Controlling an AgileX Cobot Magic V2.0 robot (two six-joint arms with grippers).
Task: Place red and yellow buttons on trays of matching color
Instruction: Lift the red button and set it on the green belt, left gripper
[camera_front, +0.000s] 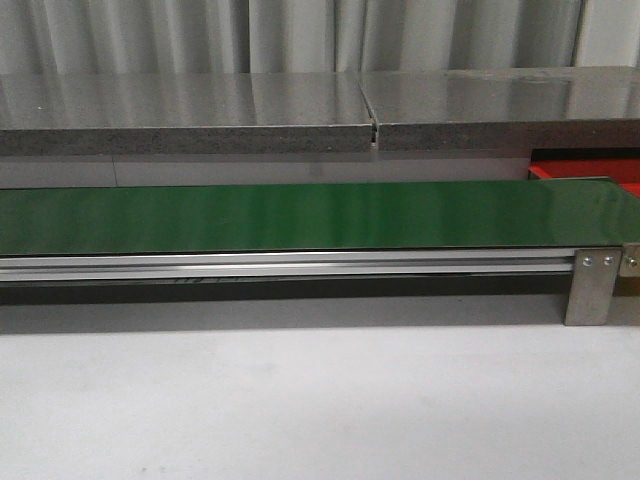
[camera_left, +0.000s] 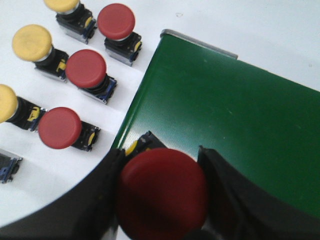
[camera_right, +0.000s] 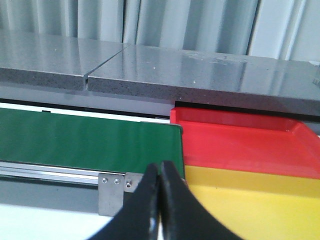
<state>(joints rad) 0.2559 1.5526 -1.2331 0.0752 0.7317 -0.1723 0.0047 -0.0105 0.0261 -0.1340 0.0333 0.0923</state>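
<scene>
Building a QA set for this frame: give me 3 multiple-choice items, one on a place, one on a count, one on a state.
1. Where is the red tray relative to the green belt?
A. At the belt's end, beside the yellow tray
B. On top of the belt
C. Under the stone ledge, far from the belt

2. How many loose red buttons lie on the white table in the left wrist view?
A. One
B. Three
C. Five

3. What is the left hand doing?
A. Open, empty
B. Shut on a yellow button
C. Shut on a red button

Key:
1 A: the red tray sits just past the end of the green belt, with the yellow tray against it.
2 B: three red caps sit beside yellow ones.
3 C: the left hand grips the held red button between its fingers.
</scene>
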